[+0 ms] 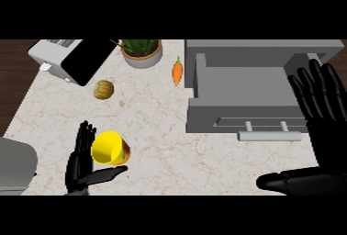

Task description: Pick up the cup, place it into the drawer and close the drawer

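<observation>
The yellow round cup (108, 148) stands upright on the marbled surface (156, 124), right between the black left hand's (82, 166) straight fingers and thumb. The black right hand (313, 119) rests spread beside the open grey drawer (238, 87).

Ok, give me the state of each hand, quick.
Left hand: open, fingers straight beside the yellow cup, not gripping it.
Right hand: open, holding nothing.
</observation>
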